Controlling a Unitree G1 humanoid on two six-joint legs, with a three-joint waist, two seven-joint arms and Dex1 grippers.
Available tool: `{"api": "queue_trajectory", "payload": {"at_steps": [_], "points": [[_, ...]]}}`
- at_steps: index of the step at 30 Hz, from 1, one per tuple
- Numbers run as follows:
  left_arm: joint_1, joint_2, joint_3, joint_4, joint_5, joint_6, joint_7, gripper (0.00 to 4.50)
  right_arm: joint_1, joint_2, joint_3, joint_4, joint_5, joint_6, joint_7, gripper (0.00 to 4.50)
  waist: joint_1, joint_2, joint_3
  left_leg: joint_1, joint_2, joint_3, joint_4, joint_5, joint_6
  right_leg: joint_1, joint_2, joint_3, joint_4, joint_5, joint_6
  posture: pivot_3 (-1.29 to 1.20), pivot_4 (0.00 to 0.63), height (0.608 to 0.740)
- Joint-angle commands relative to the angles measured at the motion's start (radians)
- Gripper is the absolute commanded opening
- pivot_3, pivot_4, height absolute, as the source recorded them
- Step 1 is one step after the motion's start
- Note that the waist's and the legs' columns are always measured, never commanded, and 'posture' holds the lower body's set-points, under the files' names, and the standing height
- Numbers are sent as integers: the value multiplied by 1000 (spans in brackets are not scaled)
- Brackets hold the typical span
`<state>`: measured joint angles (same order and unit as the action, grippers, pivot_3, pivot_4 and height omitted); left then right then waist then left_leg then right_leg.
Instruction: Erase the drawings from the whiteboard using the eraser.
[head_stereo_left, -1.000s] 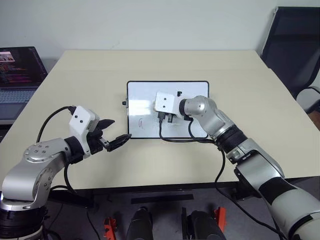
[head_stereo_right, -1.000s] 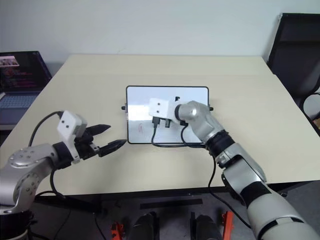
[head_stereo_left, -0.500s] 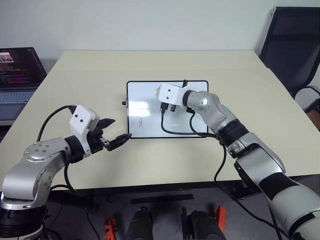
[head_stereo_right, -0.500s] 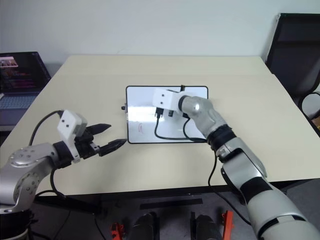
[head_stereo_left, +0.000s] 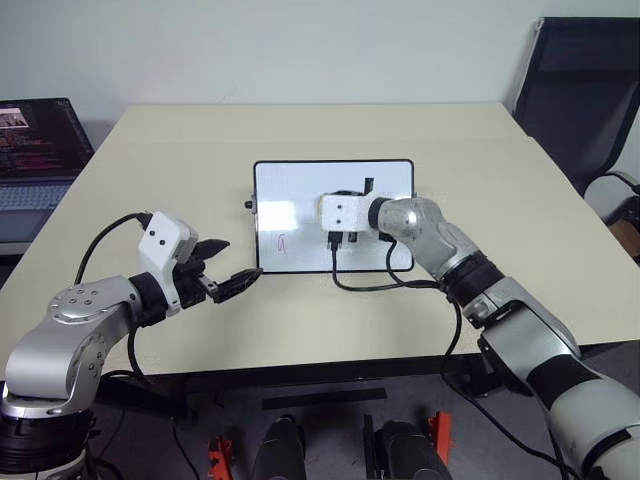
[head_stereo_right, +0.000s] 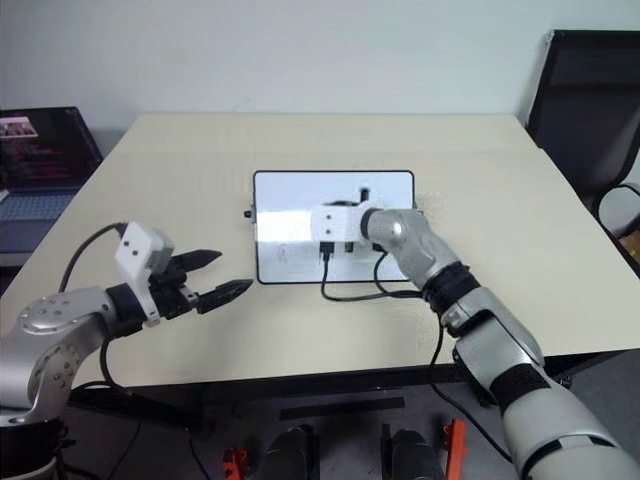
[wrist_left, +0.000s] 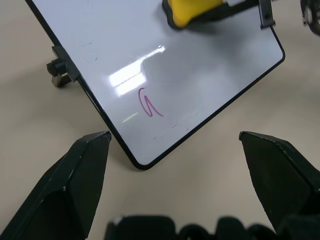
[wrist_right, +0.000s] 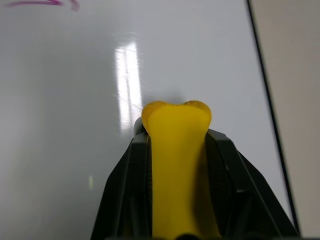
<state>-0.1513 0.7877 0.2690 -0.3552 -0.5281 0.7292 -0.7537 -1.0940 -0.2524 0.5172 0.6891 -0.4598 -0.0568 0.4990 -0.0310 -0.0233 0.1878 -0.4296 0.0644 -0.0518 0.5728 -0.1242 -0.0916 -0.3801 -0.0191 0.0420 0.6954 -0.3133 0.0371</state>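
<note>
Wiping goes on: the right gripper (wrist_right: 170, 165), fingers clamped on the yellow eraser (wrist_right: 177, 150), has swept from the whiteboard's (head_stereo_left: 290, 185) far edge back toward its middle, pad on the surface. One red drawing (wrist_left: 149, 104) remains near the left corner. The left gripper (head_stereo_left: 228, 268) hovers over the desk (head_stereo_left: 180, 150), fingers apart.

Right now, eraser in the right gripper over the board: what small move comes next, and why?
Probably slide the eraser across the whiteboard toward its near-left corner. One red drawing remains there, and the right gripper, shut on the eraser, sits mid-board beside it.
</note>
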Motion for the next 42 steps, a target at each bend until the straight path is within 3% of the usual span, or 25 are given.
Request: {"api": "queue_trajectory", "payload": {"at_steps": [1, 6, 11, 14, 17, 27, 36, 42], "points": [[11, 9, 25, -9, -3, -22, -4, 4500, 11, 0, -16, -7, 3, 18, 33, 1099, -3, 0, 0, 0, 0, 1, 0, 0, 0, 0, 0, 1, 0, 0, 0, 0, 150, 740], [78, 27, 77, 34, 15, -45, -8, 4500, 99, 26, -82, -133, 95, 110, 117, 1098, -5, 0, 0, -3, 1, 2, -3, 0, 0, 1, 1, 2, 0, 1, 3, 0, 150, 740], [162, 49, 125, 53, 30, -65, -21, 4500, 224, 65, -160, -433, 223, 318, 204, 1093, -4, 0, 0, -4, 1, 2, -7, 0, 0, -2, 2, 1, 0, 0, 2, 0, 150, 740], [216, 47, 155, 60, 35, -78, -24, 4500, 316, 99, -158, -615, 267, 452, 222, 1092, -3, 0, 0, -7, 1, 3, -10, 0, 0, -6, 2, 2, 0, -1, 1, 0, 150, 740], [234, 46, 163, 57, 28, -83, -31, 4500, 350, 110, -92, -673, 239, 456, 223, 1092, -2, 0, 0, -7, 1, 3, -13, 0, 0, -8, 2, 2, 0, -1, 0, 0, 150, 740], [218, 66, 131, 47, 19, -85, -91, 4500, 179, 183, 48, -330, 92, 199, 89, 1092, -6, -1, 0, -7, 2, 4, -13, 0, -1, -8, 2, 2, 0, -4, 4, 0, 150, 740], [223, 68, 125, 32, 21, -78, -95, 4500, 45, 229, 93, -87, -15, 119, 17, 1091, -8, -5, 1, -6, 2, 4, -15, 0, -1, -9, 2, 2, 0, -2, -1, 0, 150, 740], [217, 69, 122, 24, 19, -75, -93, 4500, 31, 217, 159, -40, -63, 105, 149, 1091, -14, -6, 0, -5, 2, 4, -15, 0, -1, -8, 2, 2, 1, -2, -1, 0, 150, 740]]}}
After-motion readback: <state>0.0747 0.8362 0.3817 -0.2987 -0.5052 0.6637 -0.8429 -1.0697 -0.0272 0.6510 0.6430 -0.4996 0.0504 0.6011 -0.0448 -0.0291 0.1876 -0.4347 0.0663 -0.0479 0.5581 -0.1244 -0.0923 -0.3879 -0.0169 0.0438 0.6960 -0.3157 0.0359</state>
